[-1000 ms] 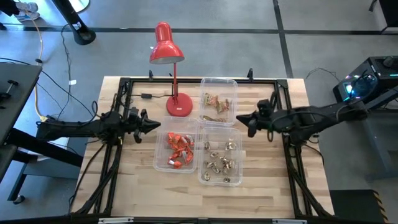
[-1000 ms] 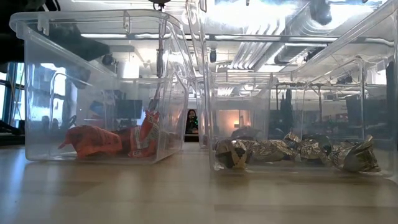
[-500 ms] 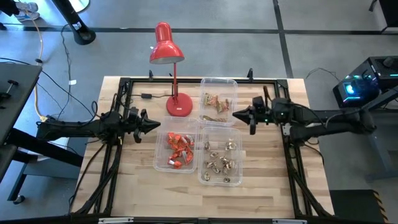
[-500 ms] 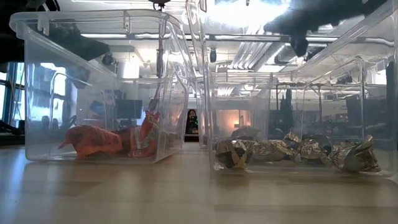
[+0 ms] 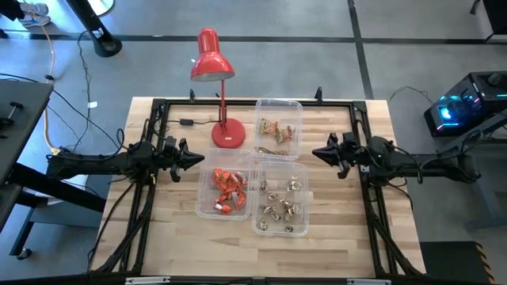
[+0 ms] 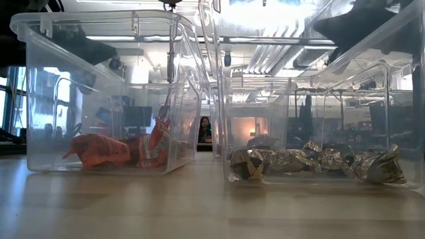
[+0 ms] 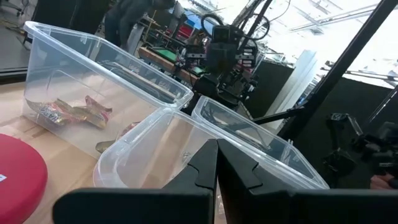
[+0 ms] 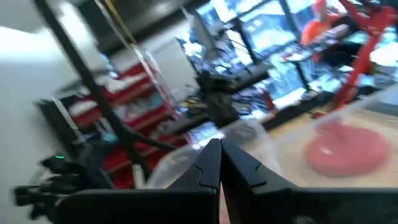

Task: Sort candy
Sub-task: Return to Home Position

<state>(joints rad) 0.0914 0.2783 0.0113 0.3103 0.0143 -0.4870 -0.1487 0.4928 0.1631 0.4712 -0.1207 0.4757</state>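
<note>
Three clear tubs stand mid-table. The far tub (image 5: 279, 127) holds brown-orange candy (image 5: 276, 131). The near left tub (image 5: 226, 192) holds red-orange candy (image 5: 227, 188), which also shows in the low view (image 6: 123, 151). The near right tub (image 5: 283, 198) holds gold-silver candy (image 5: 282, 207), which also shows in the low view (image 6: 312, 162). My left gripper (image 5: 194, 160) is shut and empty, just left of the red-orange tub. My right gripper (image 5: 317, 153) is shut and empty, just right of the gap between the far tub and the near right tub.
A red desk lamp stands with its base (image 5: 228, 133) left of the far tub and its shade (image 5: 212, 65) beyond the table's far edge. A black frame (image 5: 158, 107) runs around the table. Bare wood lies along the near edge (image 5: 238, 257).
My right gripper first reached a little toward the far tub, then drew back toward the table's right edge, still shut. The left arm and the candy have kept still.
</note>
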